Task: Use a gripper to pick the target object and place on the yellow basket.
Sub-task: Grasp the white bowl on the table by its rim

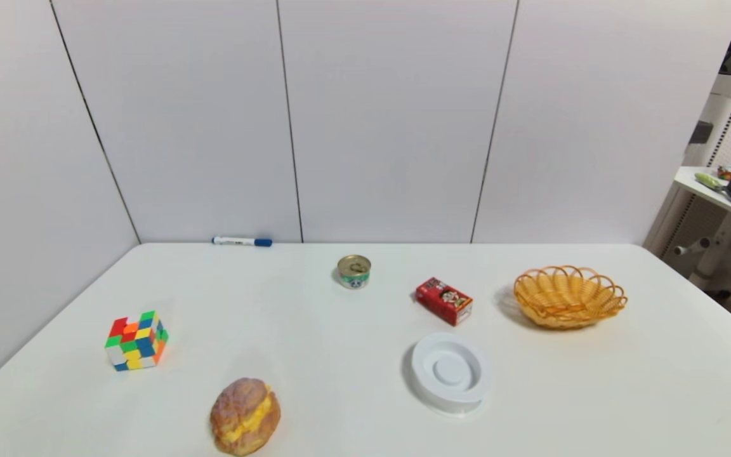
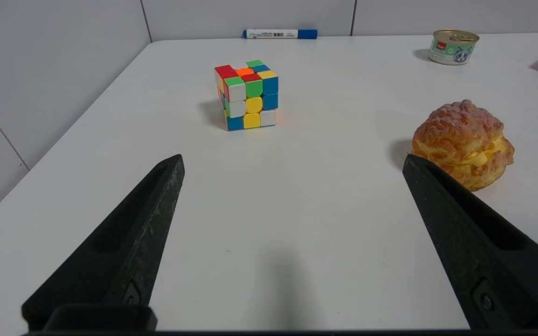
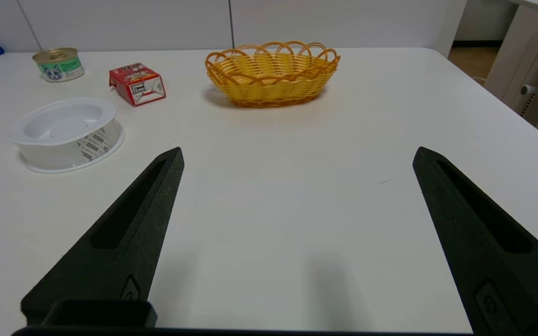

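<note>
A: Starting at the left, what is each thing doing?
B: The Rubik's cube (image 1: 137, 341) is sitting near the table's (image 1: 315, 355) left edge, and the marker (image 1: 242, 242) is lying along the back edge. The left gripper (image 2: 293, 161) is waiting over the near left part, fingers spread, holding nothing. The cream puff (image 1: 245, 416) is resting towards the near edge.
A: And past the middle?
B: The can (image 1: 354, 271) is standing near the back edge; the red box (image 1: 444, 301) is lying aslant between it and the basket. Nearer, the white plastic disc (image 1: 450, 373) is lying flat, right of centre.
A: Which claw is nearer to it?
B: The right gripper (image 3: 299, 151), I judge. It is hanging over the near right part, fingers wide apart and empty; the disc is lying forward and to its left. Being round, it is showing no clear long axis.
A: Any obstacle?
B: The red box is lying just behind the disc, so a sideways carry could clip it. The yellow basket (image 1: 568, 298) is standing beyond, towards the back right corner.
</note>
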### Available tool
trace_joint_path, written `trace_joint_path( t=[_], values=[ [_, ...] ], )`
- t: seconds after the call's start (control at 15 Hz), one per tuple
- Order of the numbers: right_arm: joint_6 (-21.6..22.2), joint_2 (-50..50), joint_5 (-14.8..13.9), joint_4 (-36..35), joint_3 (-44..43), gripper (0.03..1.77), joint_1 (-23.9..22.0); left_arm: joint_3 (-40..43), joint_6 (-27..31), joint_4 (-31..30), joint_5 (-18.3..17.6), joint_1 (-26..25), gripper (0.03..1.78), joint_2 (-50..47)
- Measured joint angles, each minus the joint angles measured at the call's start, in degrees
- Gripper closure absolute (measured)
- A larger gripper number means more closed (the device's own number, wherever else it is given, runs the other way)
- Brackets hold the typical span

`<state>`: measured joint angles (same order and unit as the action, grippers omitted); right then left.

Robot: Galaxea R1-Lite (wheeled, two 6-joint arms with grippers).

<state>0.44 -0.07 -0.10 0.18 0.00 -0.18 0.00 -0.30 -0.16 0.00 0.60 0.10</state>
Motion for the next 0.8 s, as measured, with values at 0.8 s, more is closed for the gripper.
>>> trace_joint_path(
  t=[0.8],
  values=[
    [-3.44,22.11,0.43,3.04,-18.13,0.11,2.41,0.00,0.00,0.00,0.00,0.02,0.12,0.00]
  ],
)
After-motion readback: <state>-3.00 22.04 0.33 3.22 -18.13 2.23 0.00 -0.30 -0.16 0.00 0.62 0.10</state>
